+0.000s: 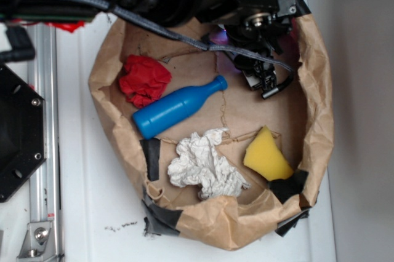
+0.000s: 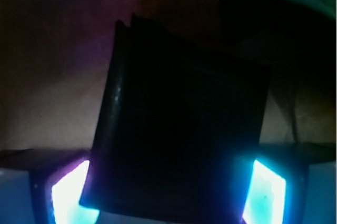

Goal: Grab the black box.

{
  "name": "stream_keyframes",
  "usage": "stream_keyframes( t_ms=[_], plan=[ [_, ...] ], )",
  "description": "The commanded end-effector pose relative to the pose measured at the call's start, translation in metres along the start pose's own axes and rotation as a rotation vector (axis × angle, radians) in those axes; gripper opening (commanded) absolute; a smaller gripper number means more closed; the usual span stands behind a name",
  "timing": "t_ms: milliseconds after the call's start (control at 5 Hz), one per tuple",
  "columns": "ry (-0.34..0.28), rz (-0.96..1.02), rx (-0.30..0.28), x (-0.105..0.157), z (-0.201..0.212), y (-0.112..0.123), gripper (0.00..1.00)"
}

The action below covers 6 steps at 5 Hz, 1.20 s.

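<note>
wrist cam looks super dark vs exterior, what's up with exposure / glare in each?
Wrist view: underexposed and soft, the black box fills the frame as a dark mass between two blown-out cyan-white glowing pads of the tool; purple cast at left. Exterior view: evenly lit, fairly sharp on the blue bottle and yellow sponge; arm at the top is near-black with little detail.

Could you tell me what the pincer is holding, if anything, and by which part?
The black box sits between the two glowing fingers of the pincer, flanked at its lower side edges; whether they actually clamp it cannot be told.
</note>
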<state>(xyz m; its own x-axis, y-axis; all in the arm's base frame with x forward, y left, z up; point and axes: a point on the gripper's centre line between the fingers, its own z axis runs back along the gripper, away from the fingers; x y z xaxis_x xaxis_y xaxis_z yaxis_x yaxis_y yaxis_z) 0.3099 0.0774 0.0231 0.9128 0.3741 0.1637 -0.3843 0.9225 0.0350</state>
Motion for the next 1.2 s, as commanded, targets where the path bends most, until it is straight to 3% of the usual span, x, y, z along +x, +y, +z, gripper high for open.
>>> stream_keyframes(
  t_ms=[0, 200, 400, 600, 800, 1000],
  plan=[
    [-0.029, 0.138, 0.009, 0.022, 0.018, 0.048, 0.75],
    [0.004, 0.115, -0.016, 0.022, 0.014, 0.046, 0.00],
    [0.003, 0.065, -0.046, 0.016, 0.022, 0.039, 0.00],
    [0.042, -0.180, -0.097, -0.003, 0.062, 0.016, 0.00],
    [0.026, -0.344, -0.116, -0.014, 0.114, -0.004, 0.00],
    [-0.025, -0.407, -0.088, -0.023, 0.148, -0.020, 0.00]
  ],
)
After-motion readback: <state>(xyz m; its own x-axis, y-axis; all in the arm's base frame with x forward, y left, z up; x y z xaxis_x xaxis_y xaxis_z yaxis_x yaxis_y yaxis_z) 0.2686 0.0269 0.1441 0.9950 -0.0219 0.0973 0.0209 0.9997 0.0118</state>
